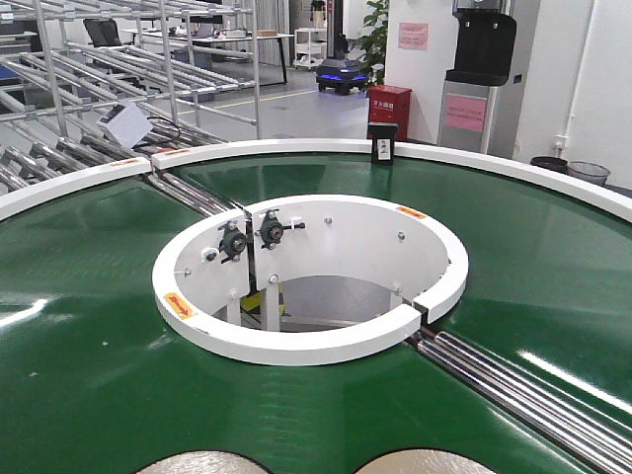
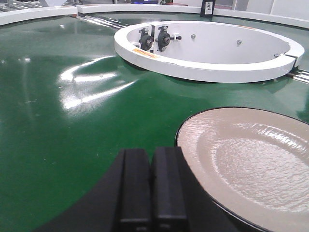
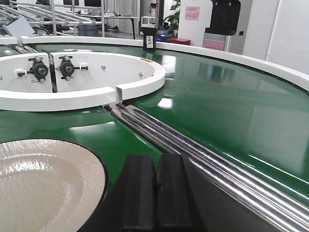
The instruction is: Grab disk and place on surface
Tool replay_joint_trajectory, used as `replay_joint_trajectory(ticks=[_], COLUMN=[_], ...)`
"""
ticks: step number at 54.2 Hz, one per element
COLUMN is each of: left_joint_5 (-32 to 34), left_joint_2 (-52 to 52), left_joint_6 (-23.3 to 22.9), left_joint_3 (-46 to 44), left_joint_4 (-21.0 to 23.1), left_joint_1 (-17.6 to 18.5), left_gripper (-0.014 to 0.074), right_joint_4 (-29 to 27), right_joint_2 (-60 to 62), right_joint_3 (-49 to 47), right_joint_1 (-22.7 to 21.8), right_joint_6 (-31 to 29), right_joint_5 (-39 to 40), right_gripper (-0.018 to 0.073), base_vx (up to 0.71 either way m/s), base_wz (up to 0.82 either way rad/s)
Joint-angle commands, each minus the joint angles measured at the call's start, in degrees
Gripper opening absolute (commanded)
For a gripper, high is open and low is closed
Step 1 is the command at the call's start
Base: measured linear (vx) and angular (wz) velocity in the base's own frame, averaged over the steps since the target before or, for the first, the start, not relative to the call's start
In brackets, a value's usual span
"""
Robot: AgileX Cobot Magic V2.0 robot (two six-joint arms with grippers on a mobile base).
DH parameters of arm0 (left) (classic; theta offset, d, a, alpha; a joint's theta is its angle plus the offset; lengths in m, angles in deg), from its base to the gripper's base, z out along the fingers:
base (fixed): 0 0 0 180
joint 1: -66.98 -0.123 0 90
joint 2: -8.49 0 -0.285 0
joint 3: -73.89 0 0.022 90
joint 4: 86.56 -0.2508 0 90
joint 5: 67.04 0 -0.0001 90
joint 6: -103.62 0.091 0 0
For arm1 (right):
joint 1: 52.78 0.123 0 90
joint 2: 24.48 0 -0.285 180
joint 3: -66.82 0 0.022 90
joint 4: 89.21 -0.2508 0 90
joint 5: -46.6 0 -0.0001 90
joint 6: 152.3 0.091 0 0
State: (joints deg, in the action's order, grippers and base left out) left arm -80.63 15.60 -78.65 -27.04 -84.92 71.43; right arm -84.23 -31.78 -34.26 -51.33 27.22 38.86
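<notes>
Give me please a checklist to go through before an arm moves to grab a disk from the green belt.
1. The left gripper open for grasping: not ok, it is shut and empty.
2. The right gripper open: not ok, also shut and empty.
3. Disks present: ok, one disk and a second disk lie on the green belt.
4. Fingers lined up on a rim: not ok; in each wrist view a disk lies beside the fingers, not between them.
5. The dark surface for placing located: cannot tell, no view shows it.
6. Belt standing still: cannot tell.
</notes>
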Motion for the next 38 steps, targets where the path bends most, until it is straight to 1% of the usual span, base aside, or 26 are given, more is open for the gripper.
replay_joint_trajectory(ticks=[1, 17, 27, 36, 38], left_joint_5=[5.2, 6.0, 8.9, 13.3, 15.1], left_joint_2=[-0.8, -0.8, -0.8, -0.8, -0.8], left_joint_6=[0.0, -0.1, -0.1, -0.1, -0.1], left_joint_3=[-1.2, -1.2, -1.2, -1.3, -1.3], left_joint_4=[0.1, 0.1, 0.1, 0.1, 0.1], left_joint_1=[0.2, 0.2, 0.2, 0.2, 0.2], left_gripper=[-0.0004, -0.0004, -0.0004, -0.0004, -0.0004], right_joint_4=[0.5, 0.5, 0.5, 0.5, 0.5], right_joint_2=[0.7, 0.7, 0.7, 0.7, 0.7], right_joint_3=[0.4, 0.4, 0.4, 0.4, 0.4], right_joint_1=[-0.3, -0.3, -0.3, -0.3, -0.3], right_joint_6=[-0.1, -0.1, -0.1, -0.1, -0.1], right_joint_5=[5.0, 5.0, 5.0, 5.2, 5.2], right_gripper=[-0.0008, -0.0008, -0.0008, -0.0008, -0.0008], base_vx=[0.0, 0.0, 0.0, 0.0, 0.0], base_wz=[0.0, 0.0, 0.0, 0.0, 0.0])
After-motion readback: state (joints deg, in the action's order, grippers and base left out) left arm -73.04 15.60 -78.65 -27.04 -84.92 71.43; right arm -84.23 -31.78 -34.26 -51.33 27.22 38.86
